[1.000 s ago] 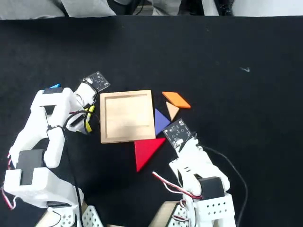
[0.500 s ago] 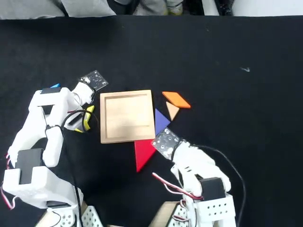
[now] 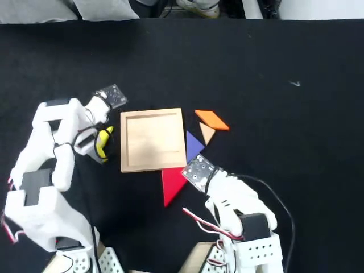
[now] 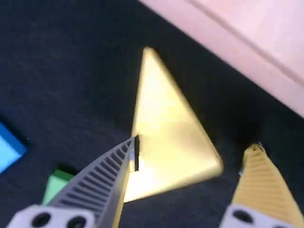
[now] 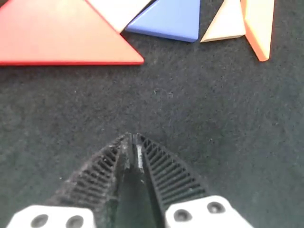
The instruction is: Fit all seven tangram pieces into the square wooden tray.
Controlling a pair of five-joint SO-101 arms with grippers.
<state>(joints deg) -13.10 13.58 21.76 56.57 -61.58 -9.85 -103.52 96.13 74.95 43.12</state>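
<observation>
Jaws wide apart, the left gripper (image 4: 195, 151) straddles the yellow triangle (image 4: 166, 128). We see the grey finger (image 4: 107, 180) touching one edge of the piece. The yellow finger (image 4: 261, 185) sits just beside the opposite corner, and we cannot tell whether it makes contact there. From above, we place the yellow triangle (image 3: 103, 142) just beside the wooden tray (image 3: 123, 149), on the left arm's side. A blue piece (image 4: 7, 149) and a green piece (image 4: 57, 183) lie on the black table (image 3: 284, 142), farther from the tray than the yellow triangle.

The right gripper (image 5: 133, 140) has its fingers pressed together with nothing between them, and it hangs over the table near the tray's right near corner. We find the red triangle (image 3: 173, 183) touching the tray's near edge by that corner. The blue triangle (image 3: 193, 147) lies against the tray's right edge. Just beyond it, away from the tray, is the tan triangle (image 3: 206, 133), and the orange parallelogram (image 3: 211, 119) touches that one, off the tray's far right corner. Every piece we see lies outside the tray.
</observation>
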